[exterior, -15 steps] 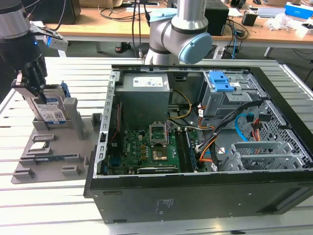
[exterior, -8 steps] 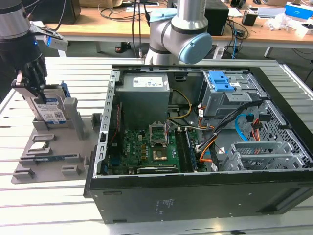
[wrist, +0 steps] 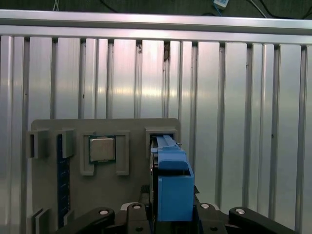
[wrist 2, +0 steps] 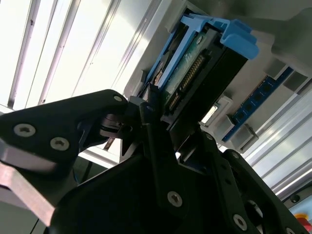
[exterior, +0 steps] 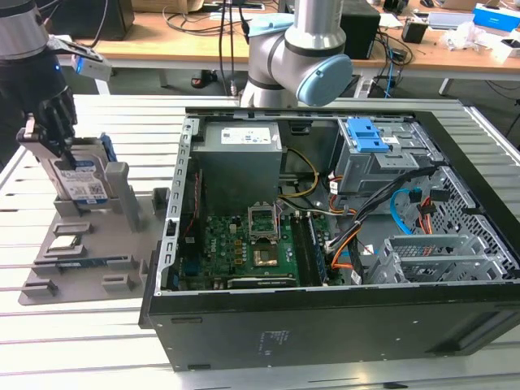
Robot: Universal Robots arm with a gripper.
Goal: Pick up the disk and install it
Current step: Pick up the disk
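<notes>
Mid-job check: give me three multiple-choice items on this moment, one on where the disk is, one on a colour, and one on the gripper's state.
1. Where is the disk?
A) standing in the grey holder outside the computer case
B) installed inside the case
C) lifted clear in mid-air

2. What colour is the disk's carrier frame?
A) red
B) yellow
C) bright blue

3. What is the gripper doing?
A) open, well away from the disk
B) shut on the disk
C) shut on nothing

Answers:
1 A: in the exterior view the disk stands on edge in the holder, at that view's left, beside the open case.
2 C: the first wrist view shows the frame bright blue.
3 B: in the exterior view the gripper is closed on the disk's upper edge.
</notes>
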